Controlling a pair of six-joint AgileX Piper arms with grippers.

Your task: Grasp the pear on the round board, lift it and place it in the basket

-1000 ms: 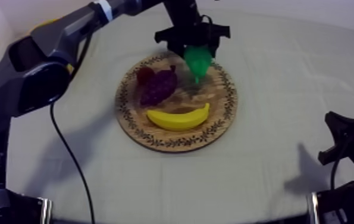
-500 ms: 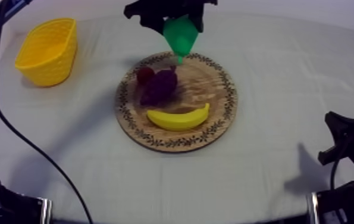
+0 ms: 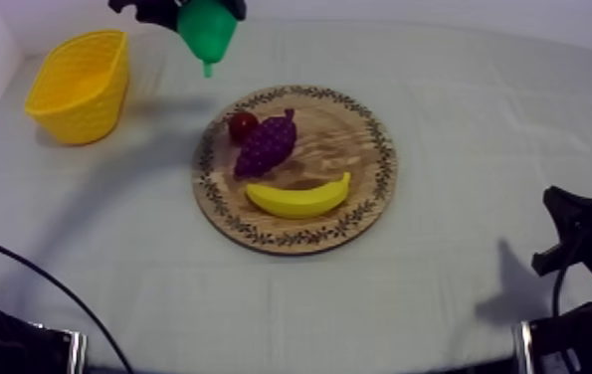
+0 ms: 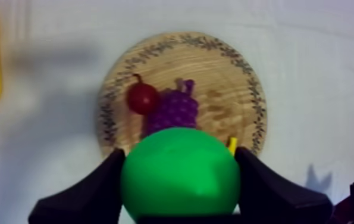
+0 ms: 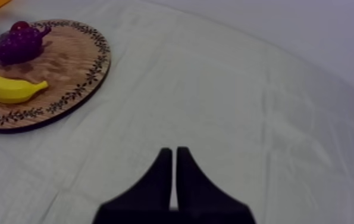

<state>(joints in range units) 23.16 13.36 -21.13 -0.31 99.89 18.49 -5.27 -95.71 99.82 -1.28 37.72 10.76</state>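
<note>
The left gripper [image 4: 179,179] was clenched round the pear [image 3: 206,30], one black finger on each flank of its broad green body. The pear hung in the air above the far part of the counter [image 3: 489,129], clear of the wooden board [image 3: 351,149], which lay nearer and to its right. It hung upright, its narrow stem end pointing down.

The yellow basket [image 3: 86,111] stood at the far left of the counter, to the left of the held pear and a little nearer. Its mouth faced up and its long axis ran roughly near to far. As I judged it, the carry called for a move leftward, then a lowering over the mouth. With the narrow end leading, the pear should enter without turning. The left arm was plainly the nearer one to the basket.

The right gripper [image 5: 174,159] sat low at the near right, well apart from everything, its fingers pressed together on nothing. On the board lay the banana [image 3: 297,197], the bunch of grapes [image 3: 266,144] and the small red fruit [image 3: 243,125], the last two touching. The pickup looked done, the placing not yet.
</note>
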